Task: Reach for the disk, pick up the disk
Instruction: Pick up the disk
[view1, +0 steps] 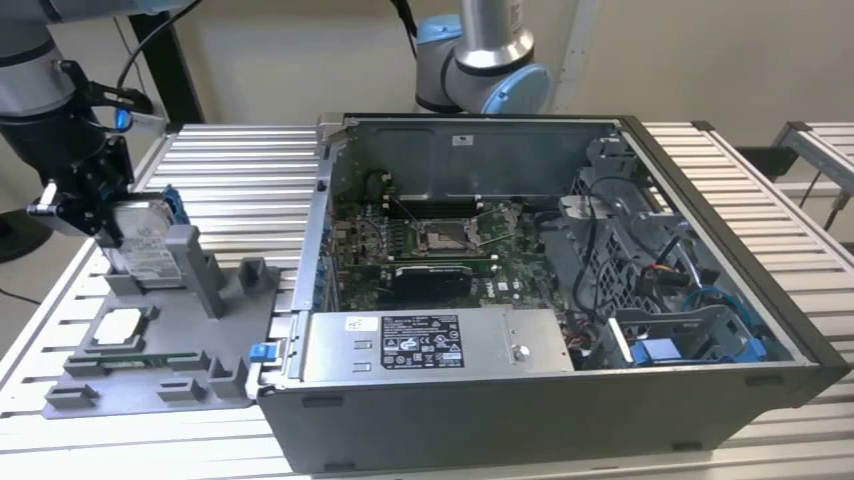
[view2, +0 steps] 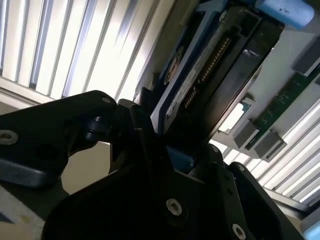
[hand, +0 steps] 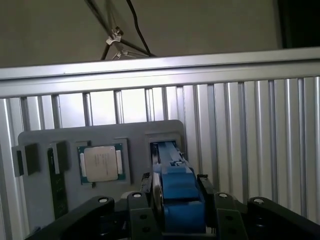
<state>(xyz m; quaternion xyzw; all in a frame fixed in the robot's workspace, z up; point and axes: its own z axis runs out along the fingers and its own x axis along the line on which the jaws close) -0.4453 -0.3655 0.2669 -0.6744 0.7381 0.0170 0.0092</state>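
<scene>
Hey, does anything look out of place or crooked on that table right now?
Nothing stands out. The disk stands on edge in its slot of the grey fixture, with the gripper at it. The chip lies flat in its pocket. The computer case is open, with nothing spilled.

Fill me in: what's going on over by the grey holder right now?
The arm's hand is down on the disk, which stands on edge in the grey holder at the exterior view's left, beside the open computer case. In the first wrist view its fingers press the disk's blue bracket from both sides, so the grasp looks made. I cannot tell whether the disk is clear of the holder's slot. The square chip lies in its own pocket nearby.
</scene>
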